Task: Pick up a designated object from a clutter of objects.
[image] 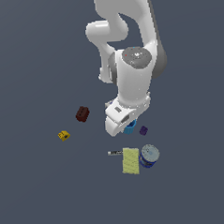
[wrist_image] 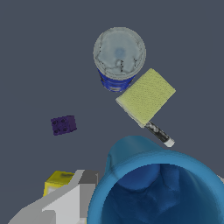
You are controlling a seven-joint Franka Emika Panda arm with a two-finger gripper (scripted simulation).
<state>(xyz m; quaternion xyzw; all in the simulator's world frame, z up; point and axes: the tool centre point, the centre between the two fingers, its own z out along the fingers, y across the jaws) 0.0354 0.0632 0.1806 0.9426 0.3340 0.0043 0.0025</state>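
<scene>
Plain dark grey floor point(image: 39, 193) fills the scene, gripper point(image: 126, 127) low over blue cup point(wrist_image: 162, 192), jaw opening and hold can't be told, can point(image: 149, 155) and pale pad point(image: 131, 161) nearby.

One blue cup point(image: 130, 128) counted. One can point(image: 149, 155). One purple cube point(image: 143, 130). One pale yellow pad point(image: 131, 160). One dark red block point(image: 82, 114). One yellow block point(image: 63, 135). One small black-and-white stick point(image: 115, 152) beside pad. Eight items counted in all, with the yellow-and-white box partly hidden under the gripper.
</scene>
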